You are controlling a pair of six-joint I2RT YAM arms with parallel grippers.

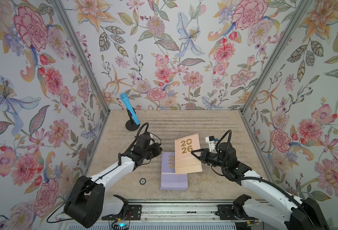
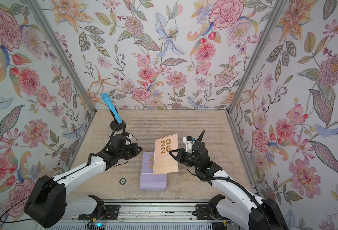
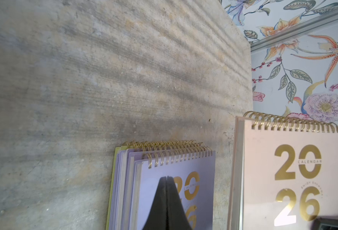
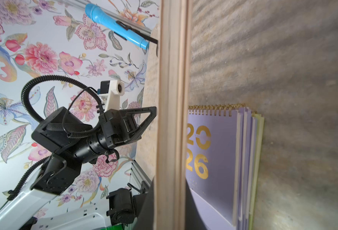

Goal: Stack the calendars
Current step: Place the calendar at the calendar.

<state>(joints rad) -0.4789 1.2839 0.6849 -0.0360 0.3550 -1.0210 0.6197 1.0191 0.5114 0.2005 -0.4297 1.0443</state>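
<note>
A stack of lavender calendars (image 1: 174,175) (image 2: 153,180) (image 3: 176,191) lies flat on the table near the front, with a yellow-green one (image 3: 112,179) (image 4: 259,159) at the bottom. My right gripper (image 1: 194,154) (image 2: 172,153) (image 4: 171,201) is shut on the side edge of the peach calendar (image 1: 186,153) (image 2: 165,155) (image 3: 293,173) (image 4: 172,95). It holds the peach calendar raised and tilted over the stack's right edge. My left gripper (image 1: 160,149) (image 2: 140,149) (image 3: 166,177) is shut and empty, hovering just left of the stack's back left corner.
A blue microphone (image 1: 129,110) (image 4: 114,25) on a black stand is at the back left. A small round disc (image 1: 142,181) lies on the table left of the stack. Floral walls close in three sides, and a metal rail (image 1: 174,211) runs along the front.
</note>
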